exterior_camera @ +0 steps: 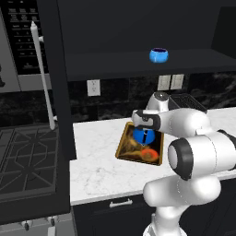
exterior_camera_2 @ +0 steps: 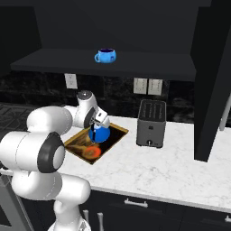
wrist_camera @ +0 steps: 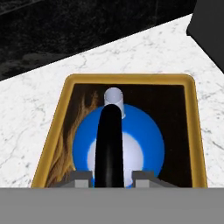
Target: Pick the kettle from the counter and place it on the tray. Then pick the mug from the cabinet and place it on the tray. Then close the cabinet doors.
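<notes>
The kettle [wrist_camera: 117, 146] sits inside the tray [wrist_camera: 195, 131], toward the tray's back end, with its pale spout [wrist_camera: 114, 99] pointing at the back rim and the black handle [wrist_camera: 108, 144] arching over its top. The gripper [wrist_camera: 112, 176] hangs directly over it: its two grey fingertips [wrist_camera: 81, 176] stand on either side of the handle with only a thin gap showing at each side, so the pictures do not settle whether they pinch it or have let go. The orange-red patch [exterior_camera: 148, 154] of the tray's picture lies bare at the front end, nearer the worktop's front edge. The tray rests on the counter [exterior_camera_2: 171, 158], slightly skewed to its edges, well left of the dark toaster [exterior_camera_2: 151, 122] by the back wall. Above, the mug [exterior_camera_2: 105, 56] stands on the shelf of the cabinet [exterior_camera_2: 135, 63], and both cabinet doors [exterior_camera: 57, 87] are swung open.
</notes>
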